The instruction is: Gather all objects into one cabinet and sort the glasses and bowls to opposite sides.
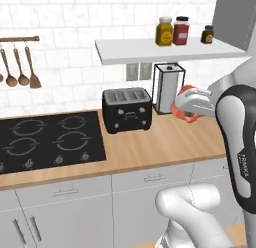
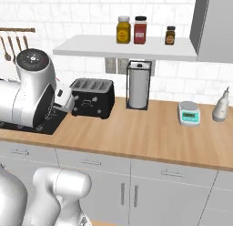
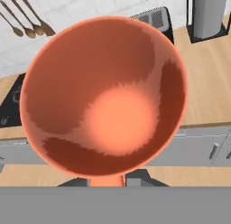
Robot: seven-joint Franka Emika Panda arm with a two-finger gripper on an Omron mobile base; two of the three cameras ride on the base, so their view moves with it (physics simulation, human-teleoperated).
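Gripper (image 1: 184, 110): clamped on the handle of the cup (image 3: 103, 96).
Cup: orange-red, held in the air above the counter (image 1: 160, 142), in front of the towel holder (image 1: 167, 88), right of the toaster (image 1: 127, 109).

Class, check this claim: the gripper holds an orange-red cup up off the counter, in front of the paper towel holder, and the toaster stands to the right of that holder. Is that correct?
Not quite. The toaster stands to the left of the paper towel holder, as the left base view shows. The rest holds: the gripper holds the orange-red cup up off the counter.
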